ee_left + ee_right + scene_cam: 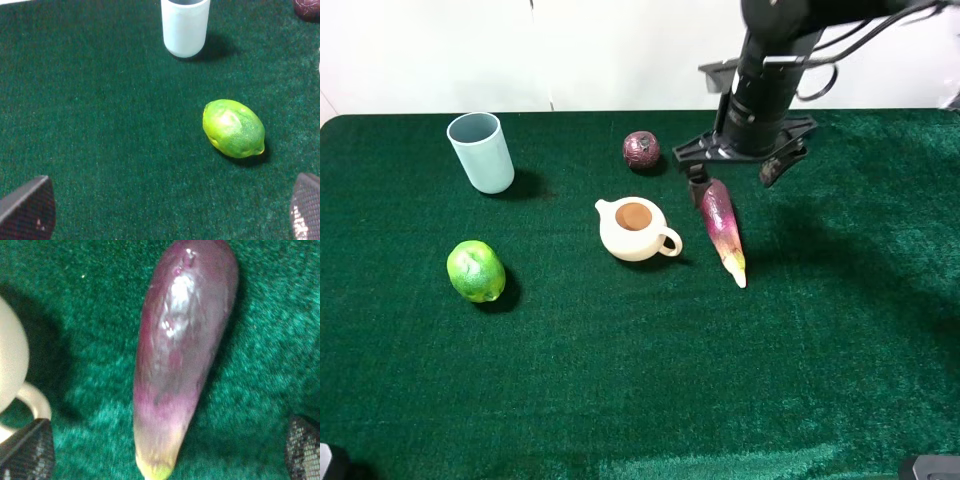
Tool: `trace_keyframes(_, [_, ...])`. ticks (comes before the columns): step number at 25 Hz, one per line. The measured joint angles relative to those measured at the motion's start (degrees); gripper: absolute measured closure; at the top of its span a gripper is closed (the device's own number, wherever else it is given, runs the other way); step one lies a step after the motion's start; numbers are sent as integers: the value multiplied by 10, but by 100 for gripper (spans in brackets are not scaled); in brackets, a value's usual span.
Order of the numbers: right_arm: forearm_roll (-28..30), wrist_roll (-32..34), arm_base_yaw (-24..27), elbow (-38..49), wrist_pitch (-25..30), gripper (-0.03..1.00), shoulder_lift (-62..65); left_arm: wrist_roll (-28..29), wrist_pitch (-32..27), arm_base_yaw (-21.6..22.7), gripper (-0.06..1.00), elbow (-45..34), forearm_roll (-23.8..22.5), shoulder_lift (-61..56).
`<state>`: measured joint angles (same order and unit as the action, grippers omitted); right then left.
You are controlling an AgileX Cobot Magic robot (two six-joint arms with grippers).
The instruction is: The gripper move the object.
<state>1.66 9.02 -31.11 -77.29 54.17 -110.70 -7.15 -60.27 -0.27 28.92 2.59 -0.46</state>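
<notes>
The long purple eggplant (722,228) lies on the green cloth just right of the teapot, its pale yellow tip pointing toward the front. My right gripper (733,178) hangs over its thick end, open, with one finger on each side and not touching it. In the right wrist view the eggplant (182,355) fills the middle, with the fingertips (27,450) wide apart at the corners around the gripper's middle (165,452). My left gripper (170,210) is open and empty over bare cloth, short of the lime (233,128).
A cream teapot (635,230) stands close left of the eggplant, its handle (30,400) beside it. A small dark-purple ball (641,149) sits behind the teapot. A pale blue cup (481,152) and a green lime (476,271) are at the left.
</notes>
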Motion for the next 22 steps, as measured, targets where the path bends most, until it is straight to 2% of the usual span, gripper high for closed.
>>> trace_keyframes(7, [-11,3,0,0,63,28,87,0,0,0,0,0,0,0])
trace_keyframes(13, [-34,11,0,0,139,28,174,0,0,0,0,0,0,0])
trace_keyframes(22, [-48,17,0,3,152,28,302,0,0,0,0,0,0,0])
